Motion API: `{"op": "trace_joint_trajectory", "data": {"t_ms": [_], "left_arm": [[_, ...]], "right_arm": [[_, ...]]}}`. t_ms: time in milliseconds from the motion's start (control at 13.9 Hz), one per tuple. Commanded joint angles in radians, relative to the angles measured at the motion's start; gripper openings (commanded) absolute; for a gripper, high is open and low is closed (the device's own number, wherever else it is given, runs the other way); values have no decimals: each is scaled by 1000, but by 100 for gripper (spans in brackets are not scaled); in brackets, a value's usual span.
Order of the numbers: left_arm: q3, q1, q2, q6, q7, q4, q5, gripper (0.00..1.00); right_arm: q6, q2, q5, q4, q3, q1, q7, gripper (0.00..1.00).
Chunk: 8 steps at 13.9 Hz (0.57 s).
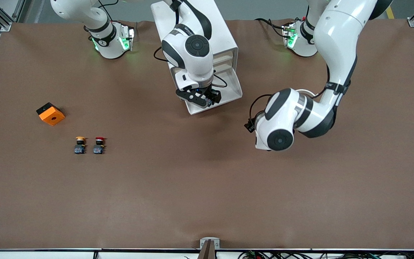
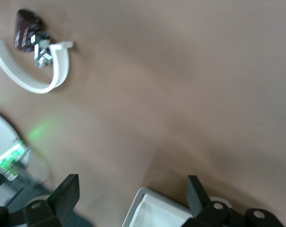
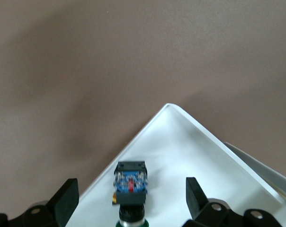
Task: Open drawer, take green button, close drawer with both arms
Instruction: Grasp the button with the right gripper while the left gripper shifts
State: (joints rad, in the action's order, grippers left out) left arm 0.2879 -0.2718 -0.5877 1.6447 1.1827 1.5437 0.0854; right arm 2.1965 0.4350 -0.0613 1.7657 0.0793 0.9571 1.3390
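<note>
The white cabinet stands between the arms' bases, with its lowest drawer pulled out toward the front camera. The green-capped button with its dark blocky body lies on its side in the drawer, near a corner. My right gripper hangs over the drawer, open, with the button below its fingertips and not touching them. My left gripper is open and empty, high over the table beside the drawer toward the left arm's end. A white rimmed corner shows between its fingers.
An orange box lies toward the right arm's end. A yellow-capped button and a red-capped button stand side by side nearer the front camera. A white curved piece lies on the table by the left arm.
</note>
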Motion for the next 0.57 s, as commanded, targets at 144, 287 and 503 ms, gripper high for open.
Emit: {"op": "trace_joint_trajectory", "data": {"t_ms": [144,287,503], "left_arm": [[8,10,218,230,-81,283,-29,100],[8,0,255,314,-81,323,-35,100],[34,0,284,371,-83,360,-62,100]], "right_arm": [[54,63,32,-9,14,23,74,100],[66,82,34,-9,14,38,89,100],[72,97,34,-9,14,51,101,100]]}}
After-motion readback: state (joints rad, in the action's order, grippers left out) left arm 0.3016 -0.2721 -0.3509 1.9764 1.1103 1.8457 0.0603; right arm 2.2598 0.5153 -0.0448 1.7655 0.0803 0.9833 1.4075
